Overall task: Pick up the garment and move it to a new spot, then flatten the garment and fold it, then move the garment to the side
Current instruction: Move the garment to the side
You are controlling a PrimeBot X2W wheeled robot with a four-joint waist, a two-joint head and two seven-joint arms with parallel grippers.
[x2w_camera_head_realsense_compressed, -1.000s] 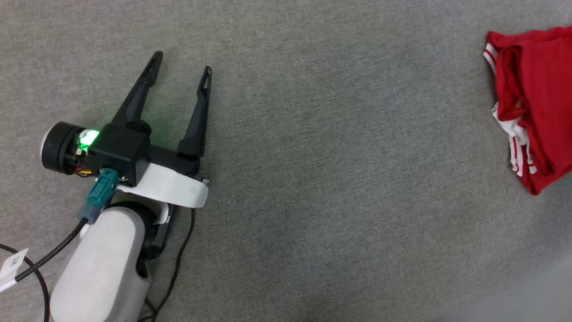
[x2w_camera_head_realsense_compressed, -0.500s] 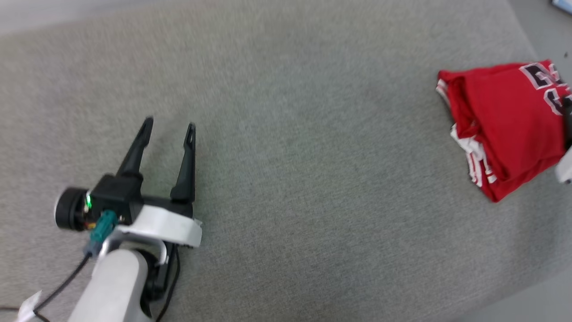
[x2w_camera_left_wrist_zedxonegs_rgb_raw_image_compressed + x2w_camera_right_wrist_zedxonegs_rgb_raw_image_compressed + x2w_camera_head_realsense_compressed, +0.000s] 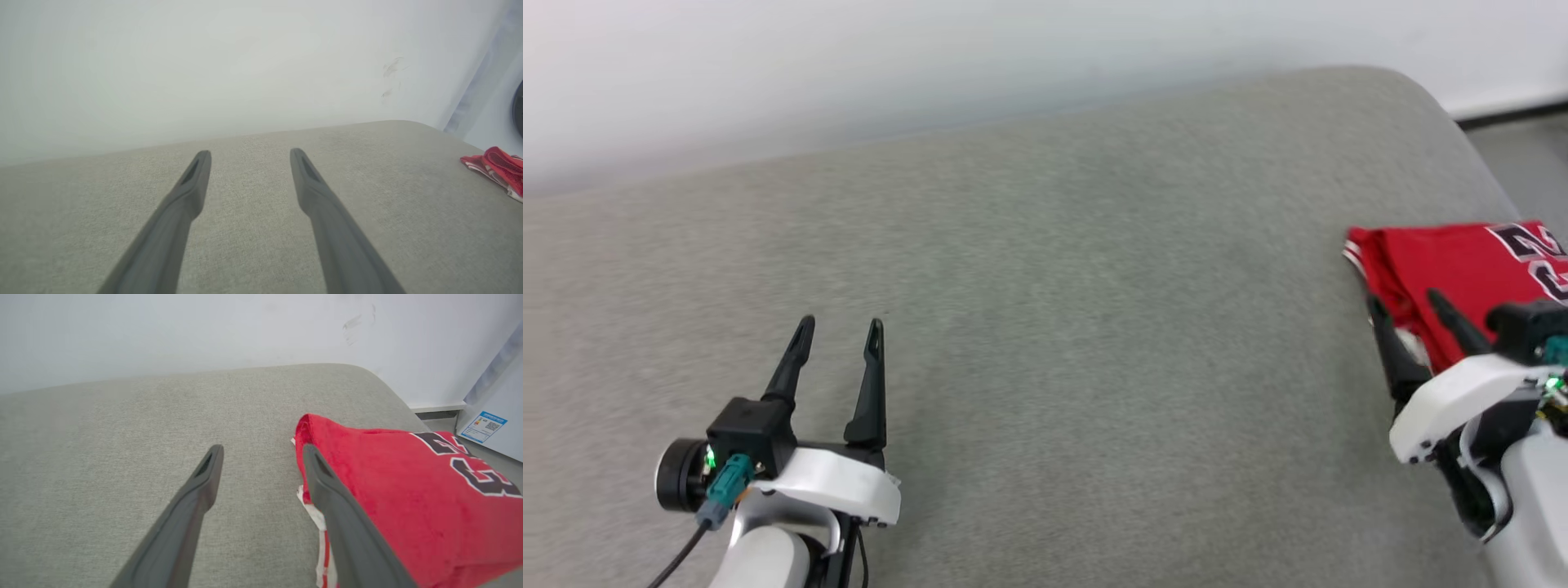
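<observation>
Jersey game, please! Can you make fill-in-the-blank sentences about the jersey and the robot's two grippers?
1. The jersey is mostly ____ with black numbers.
2. In the head view it lies at the grey cushion's ____ end.
3. The right gripper, by the jersey's edge, has its jaws ____.
4. The left gripper holds ____.

Missing words: red; right; open; nothing.
</observation>
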